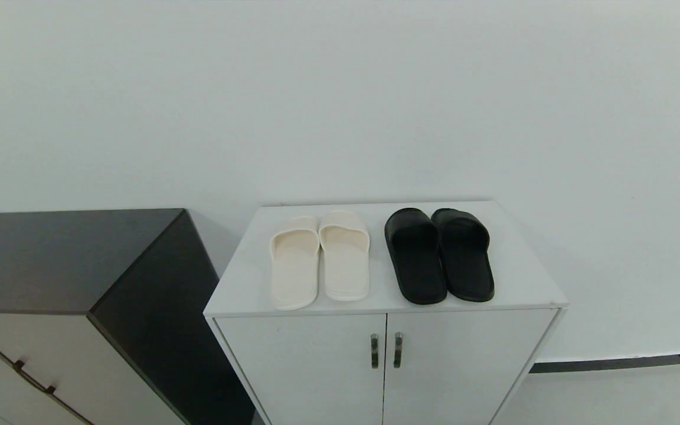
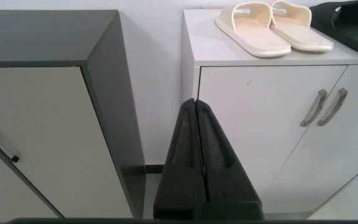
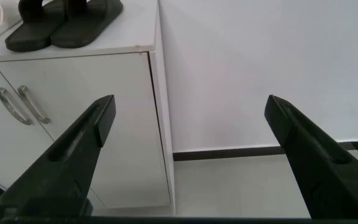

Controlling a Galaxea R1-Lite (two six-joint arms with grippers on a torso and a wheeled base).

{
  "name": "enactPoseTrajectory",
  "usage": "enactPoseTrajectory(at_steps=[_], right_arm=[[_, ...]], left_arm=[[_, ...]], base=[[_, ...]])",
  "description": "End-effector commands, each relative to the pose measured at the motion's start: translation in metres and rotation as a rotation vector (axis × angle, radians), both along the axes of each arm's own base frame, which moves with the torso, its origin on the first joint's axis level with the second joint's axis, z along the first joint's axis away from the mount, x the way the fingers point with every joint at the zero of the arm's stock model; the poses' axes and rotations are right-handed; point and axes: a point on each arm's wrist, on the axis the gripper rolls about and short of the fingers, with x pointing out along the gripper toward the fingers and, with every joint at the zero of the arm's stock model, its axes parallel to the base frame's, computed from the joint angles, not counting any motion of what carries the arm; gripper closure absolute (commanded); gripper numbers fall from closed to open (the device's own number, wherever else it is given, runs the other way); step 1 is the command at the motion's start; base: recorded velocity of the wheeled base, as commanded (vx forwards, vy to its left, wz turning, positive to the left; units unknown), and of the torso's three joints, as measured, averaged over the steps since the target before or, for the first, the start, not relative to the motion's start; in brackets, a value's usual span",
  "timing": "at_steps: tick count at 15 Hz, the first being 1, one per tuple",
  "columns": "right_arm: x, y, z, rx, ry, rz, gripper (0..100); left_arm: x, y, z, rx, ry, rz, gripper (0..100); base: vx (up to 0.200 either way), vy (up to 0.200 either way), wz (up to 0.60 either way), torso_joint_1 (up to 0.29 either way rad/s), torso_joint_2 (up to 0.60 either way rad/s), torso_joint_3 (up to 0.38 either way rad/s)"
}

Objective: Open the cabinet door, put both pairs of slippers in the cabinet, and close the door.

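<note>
On top of the cabinet (image 1: 239,283) both pairs lie side by side, toes toward the wall and heels near the front edge. I judge that leaves them easy to pick from the front. The cream pair (image 1: 319,260) is on my left half and the black pair (image 1: 439,255) on my right, near each other but apart. Below them the left door (image 1: 304,372) and right door (image 1: 464,366) are shut and meet at the middle, with the left handle (image 1: 374,350) and right handle (image 1: 398,349) just beside each other at the seam. No step of the task is done, so opening a door comes first. My left claw (image 2: 195,115) is pressed together and empty, low before the cabinet's left side, near the dark cabinet (image 1: 68,260). My right claw (image 3: 190,106) is spread wide and empty, low off the cabinet's right front corner. I judge the spread one better set to close around the right handle, a slim upright bar standing off its door. The door would swing toward me, so I need room.
</note>
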Motion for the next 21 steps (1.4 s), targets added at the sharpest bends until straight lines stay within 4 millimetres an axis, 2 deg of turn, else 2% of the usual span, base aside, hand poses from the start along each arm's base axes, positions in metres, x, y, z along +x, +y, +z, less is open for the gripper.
enactPoseTrajectory(at_steps=[1, 12, 13, 14, 15, 16, 17, 18, 19, 20, 21], right_arm=[[0.000, 0.000, 0.000, 0.001, 0.006, 0.002, 0], [0.000, -0.001, 0.000, 0.003, -0.002, -0.030, 0], [-0.002, -0.001, 0.010, 0.008, -0.065, -0.034, 0], [-0.012, -0.001, 0.056, 0.065, -0.216, -0.016, 0], [-0.013, -0.002, 0.089, 0.093, -0.187, 0.003, 0], [-0.011, -0.001, 0.105, 0.079, -0.109, 0.028, 0], [-0.006, 0.000, 0.106, 0.058, -0.040, 0.091, 0], [0.010, 0.003, 0.102, 0.021, 0.080, 0.230, 0], [0.021, 0.005, 0.097, 0.014, 0.153, 0.282, 0], [0.047, 0.007, 0.096, 0.019, 0.286, 0.328, 0], [0.061, 0.009, 0.098, 0.022, 0.323, 0.335, 0]], left_arm=[[0.000, 0.000, 0.000, 0.000, -0.002, 0.001, 100], [0.000, 0.000, 0.000, -0.012, -0.002, 0.001, 100], [0.000, 0.000, 0.000, -0.011, -0.002, -0.001, 100], [0.000, 0.000, 0.000, -0.011, -0.002, -0.001, 100], [0.000, 0.000, 0.000, -0.009, -0.002, -0.002, 100], [0.000, 0.000, 0.000, -0.009, 0.000, -0.002, 100], [0.000, 0.000, 0.000, -0.009, -0.002, -0.001, 100], [0.000, 0.000, 0.000, -0.008, 0.000, -0.002, 100], [0.000, 0.000, 0.000, -0.006, 0.000, -0.002, 100], [0.000, 0.000, 0.000, -0.003, 0.000, -0.004, 100], [0.000, 0.000, 0.000, -0.003, 0.000, -0.004, 100]], base=[[0.000, 0.000, 0.00, 0.000, 0.00, 0.000], [0.000, 0.000, 0.00, 0.000, 0.00, 0.000], [0.000, 0.000, 0.00, 0.000, 0.00, 0.000], [0.000, 0.000, 0.00, 0.000, 0.00, 0.000], [0.000, 0.000, 0.00, 0.000, 0.00, 0.000], [0.000, 0.000, 0.00, 0.000, 0.00, 0.000], [0.000, 0.000, 0.00, 0.000, 0.00, 0.000], [0.000, 0.000, 0.00, 0.000, 0.00, 0.000], [0.000, 0.000, 0.00, 0.000, 0.00, 0.000], [0.000, 0.000, 0.00, 0.000, 0.00, 0.000], [0.000, 0.000, 0.00, 0.000, 0.00, 0.000]])
